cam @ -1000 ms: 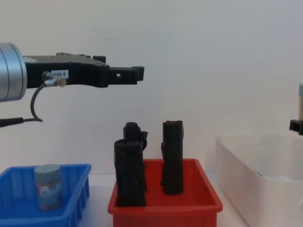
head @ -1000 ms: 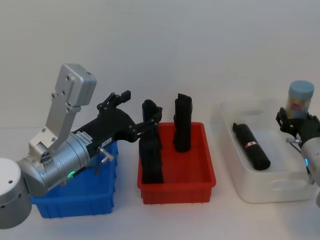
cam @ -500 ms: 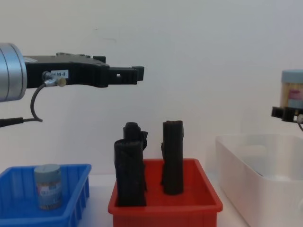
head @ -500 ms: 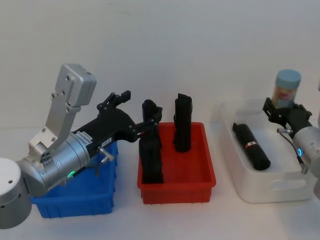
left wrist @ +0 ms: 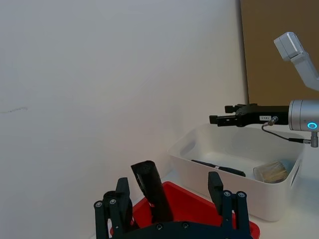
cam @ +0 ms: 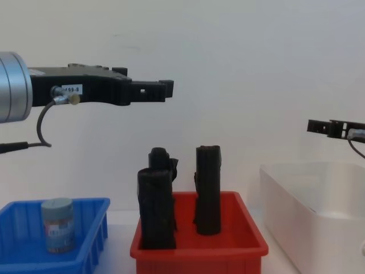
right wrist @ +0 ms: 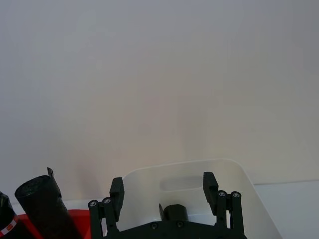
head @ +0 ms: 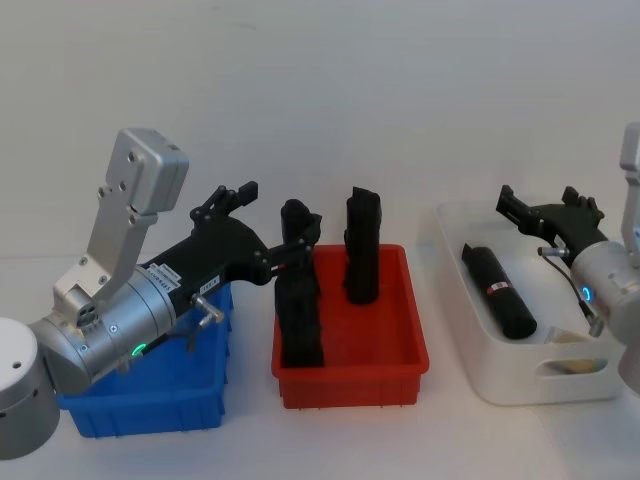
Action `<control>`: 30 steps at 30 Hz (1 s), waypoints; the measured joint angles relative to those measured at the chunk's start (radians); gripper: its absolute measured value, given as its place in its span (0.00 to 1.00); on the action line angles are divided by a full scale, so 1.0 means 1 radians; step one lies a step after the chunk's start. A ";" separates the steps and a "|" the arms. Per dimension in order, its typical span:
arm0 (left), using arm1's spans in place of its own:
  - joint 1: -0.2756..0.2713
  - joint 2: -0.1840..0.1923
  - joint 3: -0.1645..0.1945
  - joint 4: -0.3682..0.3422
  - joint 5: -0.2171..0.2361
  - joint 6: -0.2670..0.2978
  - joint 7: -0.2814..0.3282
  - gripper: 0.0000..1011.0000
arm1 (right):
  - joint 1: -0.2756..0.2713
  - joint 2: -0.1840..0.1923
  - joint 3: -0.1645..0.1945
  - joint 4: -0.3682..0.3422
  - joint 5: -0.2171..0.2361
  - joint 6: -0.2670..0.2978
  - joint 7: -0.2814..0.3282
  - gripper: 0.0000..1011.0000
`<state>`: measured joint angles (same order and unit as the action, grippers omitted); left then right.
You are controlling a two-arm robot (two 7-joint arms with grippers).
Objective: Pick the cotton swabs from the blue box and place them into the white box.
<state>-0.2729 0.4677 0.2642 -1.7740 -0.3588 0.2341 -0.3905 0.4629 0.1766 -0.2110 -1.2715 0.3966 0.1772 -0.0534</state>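
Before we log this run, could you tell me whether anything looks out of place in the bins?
Yes: a black roll lies flat in the white box beside the dropped cotton swabs, though its kind stands upright in the red bin.

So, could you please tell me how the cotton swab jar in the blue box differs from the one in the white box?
Pose: the blue-box jar stands upright, lid on top, while the white-box jar lies on its side.
Place: the blue-box jar sits in the small blue box, while the white-box jar rests in the larger white box, near a black roll.
Both are small cylindrical jars.
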 joint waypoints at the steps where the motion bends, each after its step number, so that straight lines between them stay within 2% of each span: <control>1: 0.000 0.000 0.000 0.000 0.000 0.000 0.000 0.99 | 0.001 0.000 0.000 0.000 0.000 0.001 0.002 0.99; 30: 0.000 0.000 0.000 0.000 0.000 0.000 0.000 0.99 | 0.007 -0.003 -0.002 -0.003 -0.002 0.006 0.019 0.99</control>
<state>-0.2729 0.4677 0.2642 -1.7741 -0.3588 0.2341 -0.3905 0.4700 0.1733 -0.2133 -1.2743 0.3945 0.1832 -0.0346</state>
